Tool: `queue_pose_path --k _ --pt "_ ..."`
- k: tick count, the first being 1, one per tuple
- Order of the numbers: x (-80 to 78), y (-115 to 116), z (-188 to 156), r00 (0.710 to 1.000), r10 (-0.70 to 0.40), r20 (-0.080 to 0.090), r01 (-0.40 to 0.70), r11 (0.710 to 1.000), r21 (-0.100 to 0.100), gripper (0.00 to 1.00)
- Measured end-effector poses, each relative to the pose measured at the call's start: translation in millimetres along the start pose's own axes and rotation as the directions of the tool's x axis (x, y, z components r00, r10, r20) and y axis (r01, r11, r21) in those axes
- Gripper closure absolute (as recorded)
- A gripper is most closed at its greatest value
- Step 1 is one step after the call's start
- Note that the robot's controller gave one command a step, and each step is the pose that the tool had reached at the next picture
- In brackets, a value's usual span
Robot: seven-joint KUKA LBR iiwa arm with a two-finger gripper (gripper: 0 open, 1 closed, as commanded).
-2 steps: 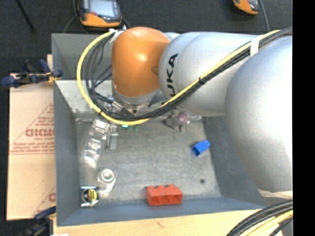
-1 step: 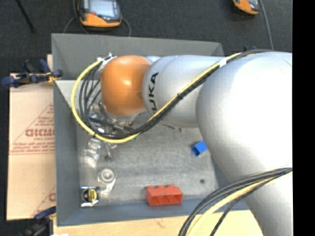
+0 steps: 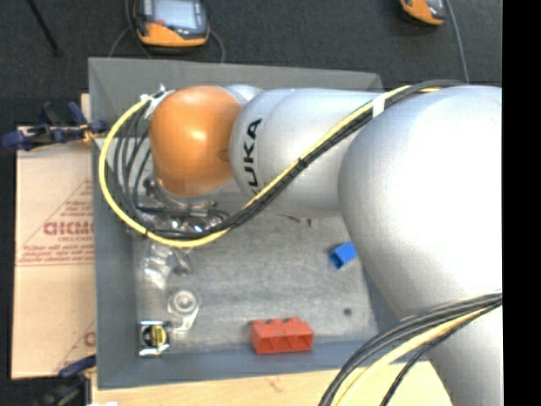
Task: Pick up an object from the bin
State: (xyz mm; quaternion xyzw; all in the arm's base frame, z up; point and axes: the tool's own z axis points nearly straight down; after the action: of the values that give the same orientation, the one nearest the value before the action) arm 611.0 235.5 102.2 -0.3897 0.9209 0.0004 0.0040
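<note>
My gripper (image 3: 188,215) shows as a bit of dark and metal body under the arm's wrist, at the left side of the bin. Just below it lies a crumpled clear plastic piece (image 3: 161,266), touching or nearly touching the gripper's underside; I cannot tell which. A clear round cup-like thing (image 3: 182,304) sits a little nearer the front. In the front left corner lies a small yellow and black tape measure (image 3: 154,337).
A red brick-shaped block (image 3: 281,335) lies along the front wall, middle. A small blue block (image 3: 341,255) rests towards the right, close to the arm. The arm and its cables cover the back and right of the bin.
</note>
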Motion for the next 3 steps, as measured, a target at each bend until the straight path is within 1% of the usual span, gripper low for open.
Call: queue_pose_path --k 1,2,3 --pt "2.7 -4 -4 0.920 -0.392 -0.001 0.392 0.920 0.000 0.00" --pt "7.6 -8 28 0.726 -0.688 0.002 0.688 0.726 0.005 0.00" --pt "17.1 -3 29 0.524 -0.851 0.000 0.851 0.524 -0.001 0.00"
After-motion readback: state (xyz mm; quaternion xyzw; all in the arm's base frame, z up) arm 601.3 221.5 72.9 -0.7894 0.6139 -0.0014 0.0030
